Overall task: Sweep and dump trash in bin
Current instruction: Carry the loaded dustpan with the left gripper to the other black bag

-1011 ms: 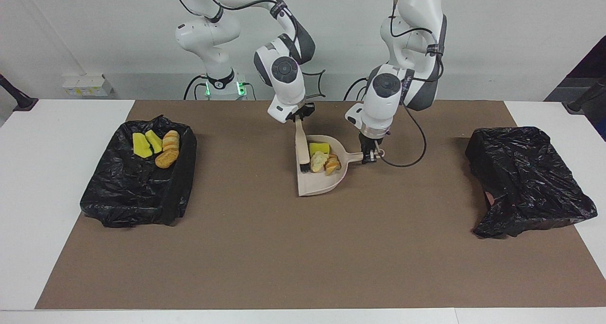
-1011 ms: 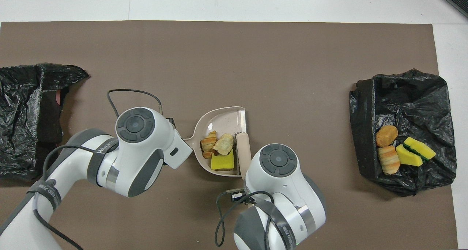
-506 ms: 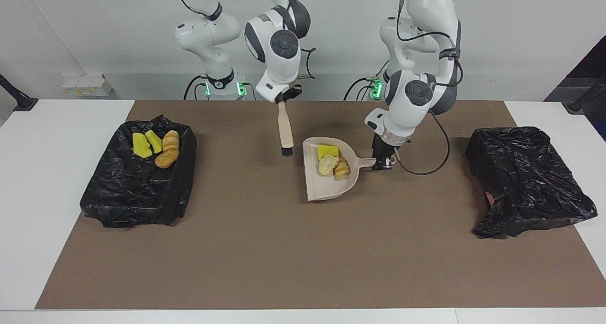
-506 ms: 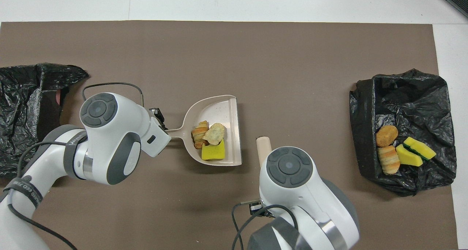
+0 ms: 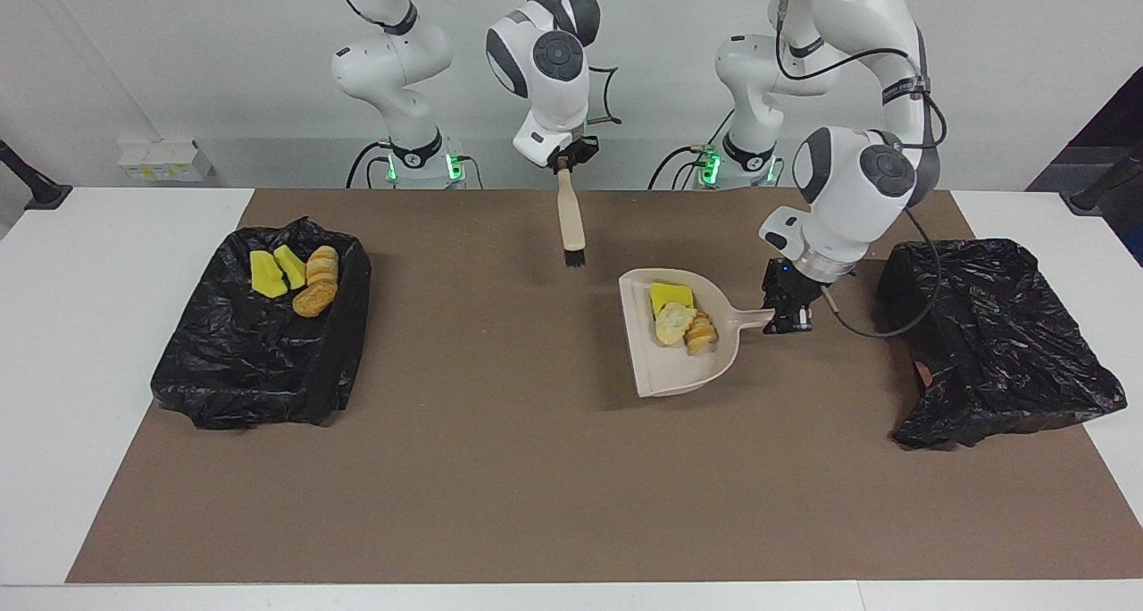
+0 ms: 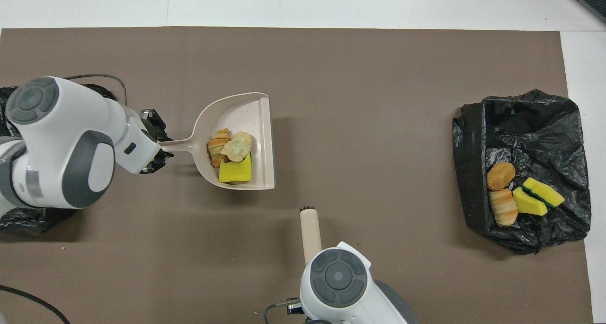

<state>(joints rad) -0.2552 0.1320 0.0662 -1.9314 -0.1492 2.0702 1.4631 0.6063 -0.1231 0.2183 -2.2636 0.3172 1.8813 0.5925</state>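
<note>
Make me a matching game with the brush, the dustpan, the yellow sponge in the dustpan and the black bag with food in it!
Things:
1. brush
2. dustpan
3. yellow sponge
4. black bag

Places:
A. at the right arm's end of the table
B. hanging from the right gripper
C. held by its handle in the left gripper
D. lying in the dustpan

Pairs: 1-B, 2-C, 3-D, 4-A

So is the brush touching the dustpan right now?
No, the brush hangs apart from the dustpan, held above the mat.
</note>
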